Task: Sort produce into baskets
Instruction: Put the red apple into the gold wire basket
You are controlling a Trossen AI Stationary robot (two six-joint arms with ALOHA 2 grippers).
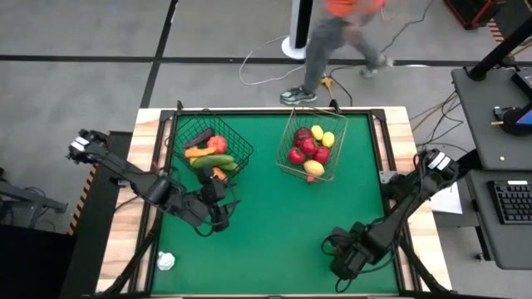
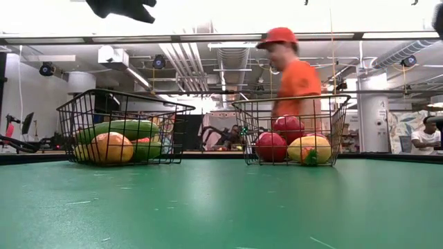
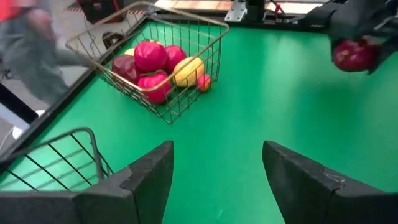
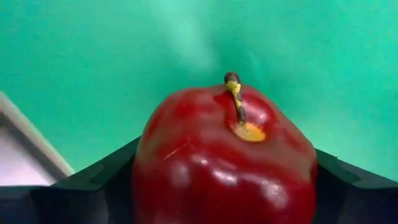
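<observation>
A red apple (image 4: 224,162) sits stem-up between the fingers of my right gripper (image 1: 345,257), over the table's near right part; the gripper hides it in the high view. My left gripper (image 3: 217,180) hovers open and empty just in front of the dark wire basket (image 1: 179,124), which holds green, orange and red produce (image 1: 212,154). The pale wire basket (image 1: 341,124) at the far middle holds red and yellow produce (image 1: 309,149). A small white piece (image 1: 166,262) lies on the mat near the front left corner. My right gripper has the apple's two opposite flanks (image 4: 146,180) between its two fingers (image 4: 93,180), coming from above and pointing steeply down. The apple stands upright, its stem (image 4: 235,93) toward the wrist. Whether its underside rests on the mat I cannot tell.
A person in an orange top and cap (image 2: 294,76) walks past the table's far edge. Bare green mat (image 1: 291,224) lies between the two arms and in front of both baskets. Wooden borders (image 1: 141,166) frame the mat left and right.
</observation>
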